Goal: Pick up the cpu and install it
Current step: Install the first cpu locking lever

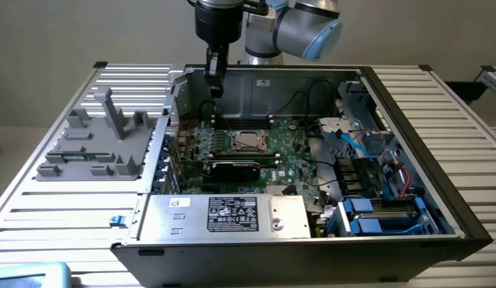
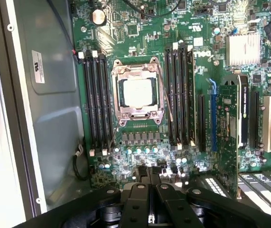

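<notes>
At the exterior view's left, a grey moulded holder [image 1: 96, 144] sits on the slatted tabletop [image 1: 63, 210] beside the open computer case [image 1: 312, 252]. Right of it, in the upper middle of the frame, the gripper [image 1: 216, 90] hangs from the arm just inside the case's rear wall, above the motherboard [image 1: 292, 162]. Its fingers [image 2: 140, 190] are pressed together with nothing between them.

Below and slightly right of the gripper, near the frame's centre, the cpu [image 1: 249, 140] lies flat in its socket on the motherboard, well apart from the fingertips. Its silver top faces up. It is square, so it has no long axis, and the wrist view shows its edges [image 2: 137, 91] running parallel to the metal socket frame [image 2: 137, 116] and to the memory slots [image 2: 97, 102] on either side.

Just in front of the socket is a black expansion card [image 1: 236, 168], and nearer the camera is the silver power supply [image 1: 224, 216]. Further right are blue cables [image 1: 352, 144] and blue drive trays [image 1: 384, 219].
</notes>
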### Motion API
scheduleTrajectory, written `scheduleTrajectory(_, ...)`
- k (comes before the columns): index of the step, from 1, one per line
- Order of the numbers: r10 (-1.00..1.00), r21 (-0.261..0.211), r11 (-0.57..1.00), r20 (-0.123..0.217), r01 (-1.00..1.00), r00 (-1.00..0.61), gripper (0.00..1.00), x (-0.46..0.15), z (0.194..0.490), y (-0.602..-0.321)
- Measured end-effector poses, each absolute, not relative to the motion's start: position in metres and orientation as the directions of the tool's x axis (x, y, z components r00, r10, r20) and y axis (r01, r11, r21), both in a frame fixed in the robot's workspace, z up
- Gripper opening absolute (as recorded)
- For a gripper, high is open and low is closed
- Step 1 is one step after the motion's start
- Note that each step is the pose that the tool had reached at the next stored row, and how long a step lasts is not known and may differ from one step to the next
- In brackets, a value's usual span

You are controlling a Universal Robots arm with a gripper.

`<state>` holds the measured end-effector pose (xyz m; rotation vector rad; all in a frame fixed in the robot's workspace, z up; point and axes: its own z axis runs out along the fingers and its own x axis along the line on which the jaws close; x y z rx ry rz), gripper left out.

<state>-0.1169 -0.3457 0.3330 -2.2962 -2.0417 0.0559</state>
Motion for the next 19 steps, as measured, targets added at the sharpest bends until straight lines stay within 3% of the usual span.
scheduleTrajectory(19,0.903,-0.075,-0.427,0.018,0.901,0.429,0.11,-0.1169,0.3306,-0.3457)
